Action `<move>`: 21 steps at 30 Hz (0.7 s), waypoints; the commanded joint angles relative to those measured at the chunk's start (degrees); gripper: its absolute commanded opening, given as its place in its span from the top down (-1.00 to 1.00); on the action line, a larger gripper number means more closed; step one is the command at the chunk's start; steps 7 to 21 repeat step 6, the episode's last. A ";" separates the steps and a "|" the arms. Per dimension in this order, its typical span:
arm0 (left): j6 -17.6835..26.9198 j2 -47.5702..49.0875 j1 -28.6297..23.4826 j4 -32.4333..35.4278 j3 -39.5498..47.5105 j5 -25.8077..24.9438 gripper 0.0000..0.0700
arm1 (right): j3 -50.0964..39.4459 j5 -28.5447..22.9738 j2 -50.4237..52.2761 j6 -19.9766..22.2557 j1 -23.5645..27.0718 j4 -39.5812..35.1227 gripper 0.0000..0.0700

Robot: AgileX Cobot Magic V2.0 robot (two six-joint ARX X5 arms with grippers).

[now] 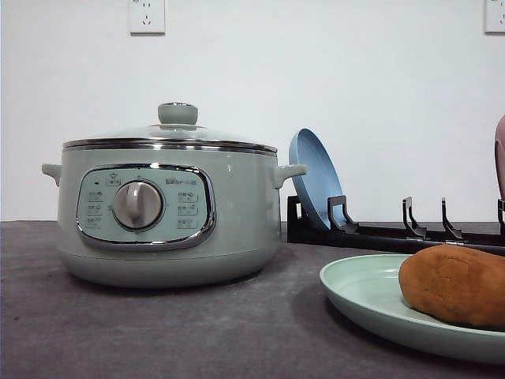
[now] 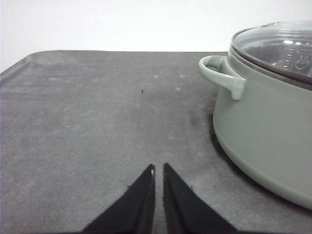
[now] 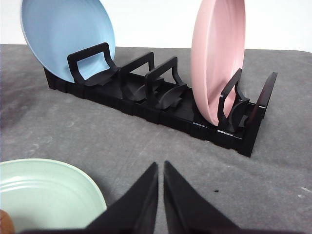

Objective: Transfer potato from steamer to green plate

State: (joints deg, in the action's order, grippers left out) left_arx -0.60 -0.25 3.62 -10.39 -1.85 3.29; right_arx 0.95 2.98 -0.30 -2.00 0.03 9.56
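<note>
Potato (image 1: 456,286) lying on green plate (image 1: 359,290), near rim; task looking done. Steamer (image 1: 166,213) sitting lidded on tabletop (image 1: 158,332). Left end effector (image 2: 159,170) and right end effector (image 3: 160,168) both closed, gripping nothing. Risk: right arm brushing plate, rolling potato off.

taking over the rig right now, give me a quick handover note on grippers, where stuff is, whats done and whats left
Left gripper: jaws shut, empty, low over the bare mat beside the steamer.
Right gripper: jaws shut, empty, facing the black plate rack, near the green plate.
Steamer: on the mat with its glass lid on.
Potato: lying on the green plate, in front of the rack, to the right of the steamer.
Rack: blue plate and pink plate standing in it.
Done: the potato is out of the steamer and on the green plate, lid back on.
Left: nothing apparent for the transfer itself.
</note>
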 commanded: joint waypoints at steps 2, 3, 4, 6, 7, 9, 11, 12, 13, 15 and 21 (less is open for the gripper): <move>-0.11 0.07 -0.02 -0.35 1.16 0.28 0.93 | -0.31 0.00 0.09 -0.72 0.04 -0.63 0.98; -0.11 0.07 -0.02 -0.35 1.16 0.28 0.93 | -0.31 0.00 0.09 -0.71 0.04 -0.63 0.98; -0.11 0.07 -0.02 -0.35 1.16 0.28 0.93 | -0.31 0.00 0.09 -0.70 0.04 -0.63 0.98; -0.11 0.07 -0.02 -0.35 1.16 0.28 0.93 | -0.31 0.00 0.09 -0.71 0.04 -0.63 0.98; -0.11 0.07 -0.02 -0.35 1.16 0.28 0.93 | -0.31 0.00 0.09 -0.71 0.04 -0.63 0.98; -0.11 0.07 -0.02 -0.35 1.16 0.28 0.93 | -0.31 0.00 0.09 -0.71 0.04 -0.63 0.98; -0.11 0.07 -0.02 -0.35 1.16 0.28 0.93 | -0.31 0.00 0.09 -0.71 0.04 -0.63 0.98; -0.11 0.07 -0.02 -0.35 1.16 0.28 0.93 | -0.31 0.00 0.09 -0.71 0.04 -0.63 0.98; -0.11 0.07 -0.02 -0.35 1.16 0.28 0.93 | -0.31 0.00 0.09 -0.71 0.04 -0.63 0.98; -0.11 0.07 -0.02 -0.35 1.16 0.28 0.93 | -0.31 0.00 0.09 -0.71 0.04 -0.63 0.98; -0.11 0.07 -0.02 -0.35 1.16 0.28 0.93 | -0.31 0.00 0.09 -0.71 0.04 -0.63 0.98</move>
